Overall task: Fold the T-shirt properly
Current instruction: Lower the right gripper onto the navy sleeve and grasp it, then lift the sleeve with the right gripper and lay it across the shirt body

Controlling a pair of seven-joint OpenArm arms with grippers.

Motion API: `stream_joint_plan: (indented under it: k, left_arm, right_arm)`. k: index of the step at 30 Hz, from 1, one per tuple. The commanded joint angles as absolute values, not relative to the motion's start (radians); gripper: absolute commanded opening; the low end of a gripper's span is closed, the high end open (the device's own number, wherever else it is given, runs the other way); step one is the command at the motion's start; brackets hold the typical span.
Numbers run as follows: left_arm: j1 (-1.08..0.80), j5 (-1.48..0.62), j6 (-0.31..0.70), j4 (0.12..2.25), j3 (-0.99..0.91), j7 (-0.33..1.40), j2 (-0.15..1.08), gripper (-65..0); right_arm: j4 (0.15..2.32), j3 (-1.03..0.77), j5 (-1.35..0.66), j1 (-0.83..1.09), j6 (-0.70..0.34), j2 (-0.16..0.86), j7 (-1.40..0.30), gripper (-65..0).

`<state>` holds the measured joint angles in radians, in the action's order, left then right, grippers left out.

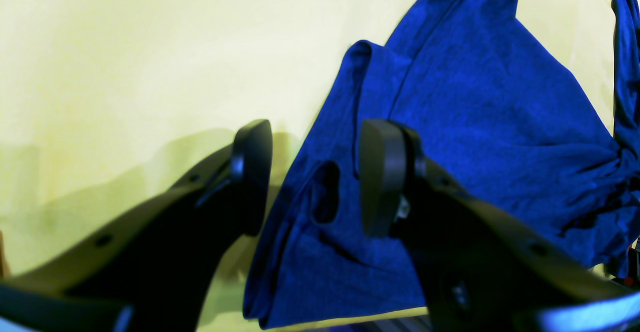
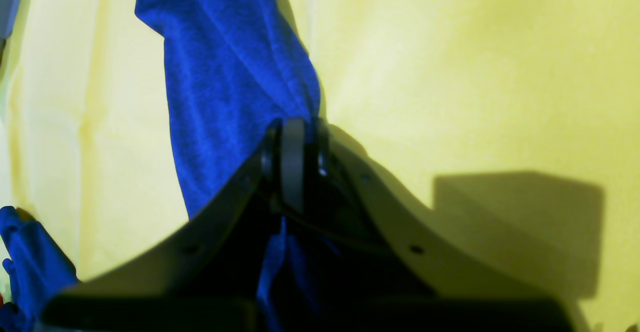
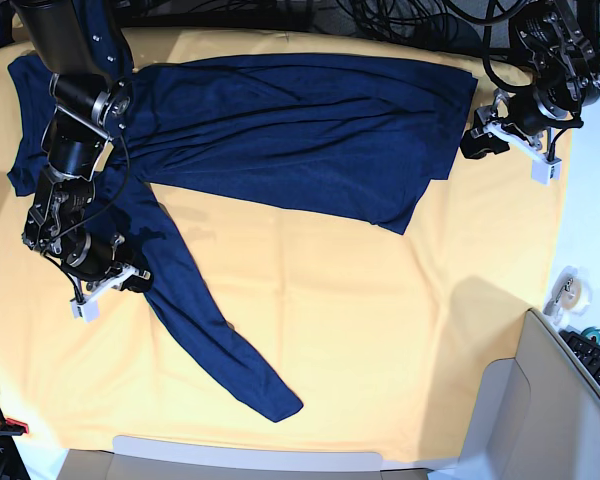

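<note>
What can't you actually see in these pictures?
- Base view: the T-shirt upper left corner, covered by the right arm.
- Right wrist view: fabric pinched in the right gripper, hidden by its own fingers.
- Left wrist view: shirt's far side, cut off by the frame; left gripper blocks part.

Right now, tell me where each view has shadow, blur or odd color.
Left wrist: shirt oversaturated blue, left gripper soft, shadow behind it on the cloth. Right wrist: hard boxy shadow lower right, right gripper dark. Base: even light, sharp.
</note>
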<state>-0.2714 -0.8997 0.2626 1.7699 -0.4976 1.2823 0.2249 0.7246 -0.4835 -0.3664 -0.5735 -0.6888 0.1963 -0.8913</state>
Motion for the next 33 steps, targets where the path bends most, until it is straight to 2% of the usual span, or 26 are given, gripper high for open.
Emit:
stream_joint_plan:
  k: [1,6,11,23,30,33]
  left_arm:
    - [-0.266,-0.912,0.268,1.787,-0.501,1.279,0.239,-37.3]
    - [-0.266,-0.912,0.268,1.787,-0.501,1.279,0.239,-37.3]
    - [-0.266,-0.912,0.268,1.787,-0.501,1.279,0.239,-37.3]
    - [-0.266,-0.912,0.268,1.787,-0.501,1.279,0.239,-37.3]
    - [-0.266,-0.912,0.269,1.787,-0.501,1.273,0.24,-37.3]
    - [-0.266,-0.912,0.269,1.787,-0.501,1.271,0.24,-37.3]
  right_arm:
    - [0.737,-0.478,-0.364,-0.584,-0.698,0.199,-0.911,-65.0]
    - [0.842,-0.478,-0.371,-0.539,-0.698,0.194,-0.917,-65.0]
    - [1.043,-0.486,-0.371,-0.473,-0.698,0.156,-1.012,-65.0]
    - [1.662,-0.478,-0.371,-0.257,-0.698,0.001,-1.234,-65.0]
    - [1.883,-0.469,-0.371,-0.15,-0.698,-0.101,-1.339,-65.0]
    - [1.946,-0.398,-0.371,-0.099,-0.698,-0.114,-1.339,-65.0]
